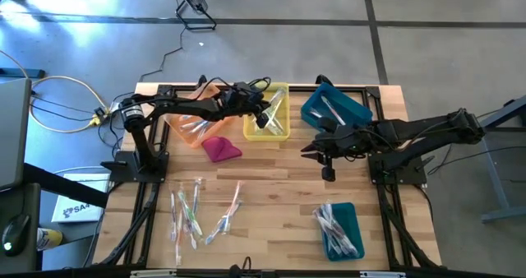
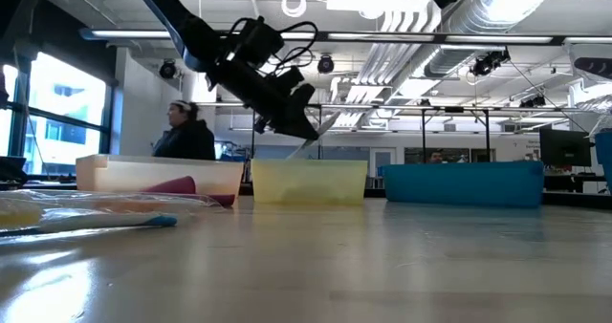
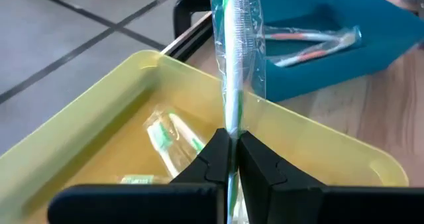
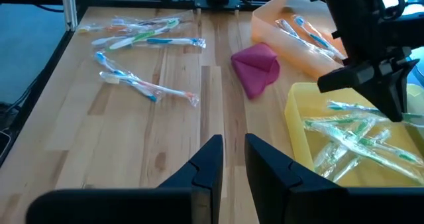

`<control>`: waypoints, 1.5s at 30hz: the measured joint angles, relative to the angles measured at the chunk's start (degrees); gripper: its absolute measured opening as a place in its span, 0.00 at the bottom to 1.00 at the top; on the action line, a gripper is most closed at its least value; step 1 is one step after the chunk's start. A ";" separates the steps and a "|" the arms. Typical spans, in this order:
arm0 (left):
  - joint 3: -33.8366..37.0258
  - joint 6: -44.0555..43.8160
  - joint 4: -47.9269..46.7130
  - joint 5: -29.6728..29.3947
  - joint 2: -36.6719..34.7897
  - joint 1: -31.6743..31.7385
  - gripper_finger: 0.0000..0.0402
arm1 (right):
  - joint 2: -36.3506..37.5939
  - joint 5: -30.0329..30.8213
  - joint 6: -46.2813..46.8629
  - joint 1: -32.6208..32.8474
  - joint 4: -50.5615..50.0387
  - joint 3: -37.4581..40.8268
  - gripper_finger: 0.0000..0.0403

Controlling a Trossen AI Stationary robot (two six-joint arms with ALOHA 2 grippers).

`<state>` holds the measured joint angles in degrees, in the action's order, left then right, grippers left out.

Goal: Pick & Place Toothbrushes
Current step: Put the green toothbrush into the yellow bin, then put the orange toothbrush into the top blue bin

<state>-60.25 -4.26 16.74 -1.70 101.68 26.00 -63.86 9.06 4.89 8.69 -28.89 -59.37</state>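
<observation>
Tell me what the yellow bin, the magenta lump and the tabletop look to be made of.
Yellow bin: seemingly translucent plastic, smooth; light passes through its walls. Magenta lump: probably soft cloth, matte, folded and creased. Tabletop: wood, apparently planks with visible grain and seams, slight sheen.

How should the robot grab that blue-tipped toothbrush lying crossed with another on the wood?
Take the wrapped white-and-blue toothbrush at the middle of its thin handle, coming straight down from above. It lies flat on the wooden table, crossed with another, but the right claw, open and nearest, would probably close across its narrow width.
</observation>
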 joint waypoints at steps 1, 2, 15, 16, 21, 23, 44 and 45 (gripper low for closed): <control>-0.01 -0.52 -0.26 -0.09 -0.03 0.04 0.03 | -0.02 0.02 0.00 -0.02 -0.10 0.00 0.14; -0.02 -0.63 -0.65 -0.14 -0.03 0.03 0.03 | -0.02 0.02 0.00 0.00 -0.12 0.00 0.14; -0.02 -2.24 -8.77 -0.70 -0.05 -0.13 0.04 | -0.02 0.00 0.02 -0.02 -0.10 0.00 0.14; -0.02 -2.23 -8.76 -0.72 -0.05 -0.13 0.05 | -0.02 0.00 0.02 -0.02 -0.10 0.00 0.14; -0.02 -2.02 -8.79 -0.85 -0.05 -0.13 0.09 | -0.02 -0.02 0.04 -0.02 -0.10 0.00 0.14; -0.02 -2.02 -8.79 -0.85 -0.05 -0.13 0.12 | -0.04 -0.02 0.04 -0.02 -0.10 0.00 0.14; -0.02 2.73 -7.65 -0.89 -0.09 -0.13 0.30 | -0.04 -0.05 0.04 -0.02 -0.50 0.00 0.14; -0.02 2.58 -7.29 -0.89 -0.10 -0.13 0.30 | -0.04 -0.05 0.04 -0.02 -0.49 0.00 0.14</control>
<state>-60.27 -1.68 9.45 -2.59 101.58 25.87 -63.90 9.02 4.93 8.67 -29.38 -59.37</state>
